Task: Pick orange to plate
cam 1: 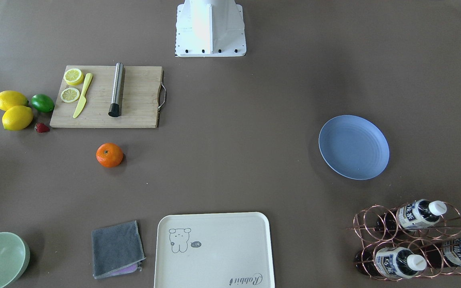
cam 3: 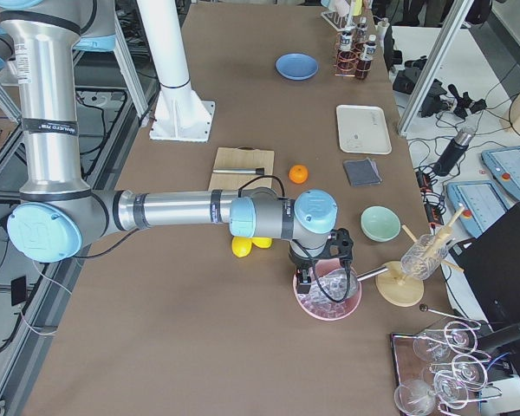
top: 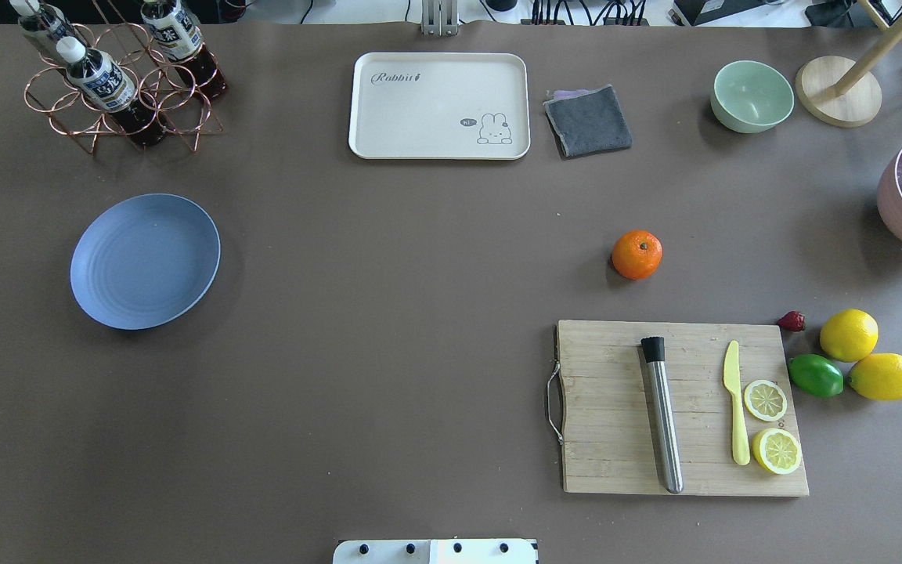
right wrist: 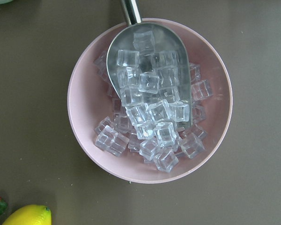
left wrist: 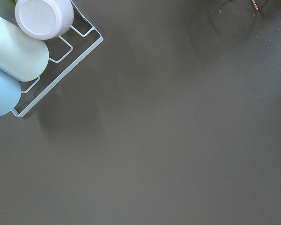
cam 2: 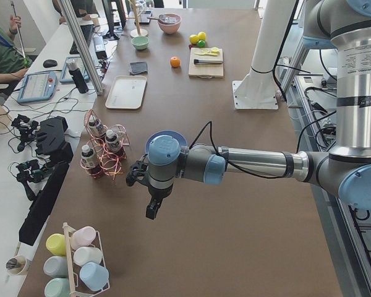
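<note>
The orange [cam 1: 109, 155] [top: 637, 254] rests alone on the brown table, just beyond the cutting board from the robot. The light-blue plate [cam 1: 353, 147] [top: 145, 261] lies bare far across the table on the robot's left side. Neither gripper shows in the overhead or front views. In the exterior left view the left gripper [cam 2: 149, 198] hangs over bare table near the plate's end; it is open. In the exterior right view the right gripper [cam 3: 321, 273] hovers above a pink bowl of ice [right wrist: 150, 101], well away from the orange [cam 3: 298, 174]; it is open too.
A wooden cutting board [top: 615, 439] holds a steel muddler [top: 662, 415], a yellow knife and lemon slices. Two lemons [top: 849, 334], a lime [top: 815, 375] and a strawberry lie beside it. Cream tray [top: 439, 106], grey cloth [top: 588, 120], green bowl [top: 752, 95], bottle rack [top: 118, 78].
</note>
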Robot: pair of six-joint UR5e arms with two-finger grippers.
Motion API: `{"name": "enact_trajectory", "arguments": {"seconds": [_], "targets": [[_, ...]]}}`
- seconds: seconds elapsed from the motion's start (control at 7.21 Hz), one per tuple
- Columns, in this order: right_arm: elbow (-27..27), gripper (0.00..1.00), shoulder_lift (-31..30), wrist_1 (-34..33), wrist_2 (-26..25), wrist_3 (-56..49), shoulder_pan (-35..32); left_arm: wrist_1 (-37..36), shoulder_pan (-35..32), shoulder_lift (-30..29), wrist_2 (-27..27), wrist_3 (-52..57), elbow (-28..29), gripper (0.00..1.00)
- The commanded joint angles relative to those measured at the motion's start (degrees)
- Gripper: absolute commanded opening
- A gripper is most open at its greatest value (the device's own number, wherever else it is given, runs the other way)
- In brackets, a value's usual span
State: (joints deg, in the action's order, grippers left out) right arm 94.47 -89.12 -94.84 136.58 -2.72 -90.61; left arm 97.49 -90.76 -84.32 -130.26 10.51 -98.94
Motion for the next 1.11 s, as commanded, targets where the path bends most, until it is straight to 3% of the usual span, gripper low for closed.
{"name": "enact_trajectory", "arguments": {"seconds": [0.0, 0.97], "targets": [[0.02, 1.00, 0.00, 0.00, 0.09, 0.00, 0.00, 0.06, 0.15, 0.30, 0.00, 0.03, 0.24, 0.98], [1.33, 1.00, -0.62, 0.18, -0.17, -0.79, 0.70, 0.42, 0.15, 0.21, -0.17, -0.23, -0.29, 0.98]]}}
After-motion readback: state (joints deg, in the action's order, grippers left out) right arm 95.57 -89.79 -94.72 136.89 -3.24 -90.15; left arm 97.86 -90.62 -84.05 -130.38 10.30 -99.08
